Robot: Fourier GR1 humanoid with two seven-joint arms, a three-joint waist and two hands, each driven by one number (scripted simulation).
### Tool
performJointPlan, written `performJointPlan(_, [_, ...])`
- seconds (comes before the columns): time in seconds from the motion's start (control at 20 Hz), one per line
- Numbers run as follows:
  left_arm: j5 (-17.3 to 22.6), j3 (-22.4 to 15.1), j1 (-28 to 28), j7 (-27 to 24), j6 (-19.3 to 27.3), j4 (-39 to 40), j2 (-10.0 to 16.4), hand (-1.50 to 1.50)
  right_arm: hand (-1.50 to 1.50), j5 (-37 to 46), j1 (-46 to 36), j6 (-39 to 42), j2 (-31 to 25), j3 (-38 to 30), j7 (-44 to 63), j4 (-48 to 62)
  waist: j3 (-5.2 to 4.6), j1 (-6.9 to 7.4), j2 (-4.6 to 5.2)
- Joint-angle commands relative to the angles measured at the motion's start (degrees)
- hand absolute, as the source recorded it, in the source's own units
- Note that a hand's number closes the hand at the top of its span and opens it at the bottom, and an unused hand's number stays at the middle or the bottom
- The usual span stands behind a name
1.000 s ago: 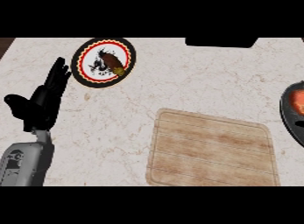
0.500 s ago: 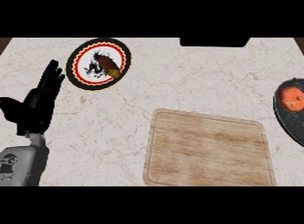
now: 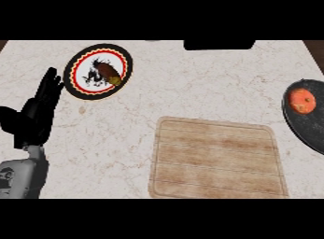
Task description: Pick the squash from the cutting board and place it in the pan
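I see my left hand (image 3: 32,114) at the view's left edge, resting open with fingers straight and pointing up, thumb out to the left, holding nothing. Grey forearm (image 3: 16,179) comes in from the lower left corner.

The squash (image 3: 302,100), round and orange, sits in the pan (image 3: 314,133), in its upper left part. The dark pan is cut by the right edge, so only part shows. The wooden cutting board (image 3: 216,161) lies lower centre, its right edge near the pan's rim but apart from it, its near edge close to the bottom of the view.

A round plate (image 3: 97,71) with a red and black rim and a dark picture in the middle is upper left, just beside my fingertips.

The pale marble counter (image 3: 206,84) has a wide stretch between plate and pan. A dark object (image 3: 219,44) sits at the far edge; I cannot tell what it is. Brown floor shows at both top corners.
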Motion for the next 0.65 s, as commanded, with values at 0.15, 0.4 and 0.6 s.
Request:
performJointPlan(0.15, [0.10,0.96,1.05,-0.90,0.20,0.50,0.31,0.00,-1.50,-4.32,9.48,17.96,-3.48,-0.54,-12.96,-2.61,-0.02,-1.73,-0.26])
performJointPlan(0.4, [-0.34,-1.00,3.76,-0.69,-0.26,-2.35,-0.80,0.00,-1.50,-6.92,13.44,19.53,-3.60,0.61,-11.49,-6.12,-0.08,-1.28,-0.60])
performJointPlan(0.6, [0.23,1.13,1.78,-1.18,-0.23,0.49,0.54,0.00,-1.50,-8.72,17.54,17.54,-3.94,1.56,-11.79,-9.57,-0.13,-1.21,-0.18])
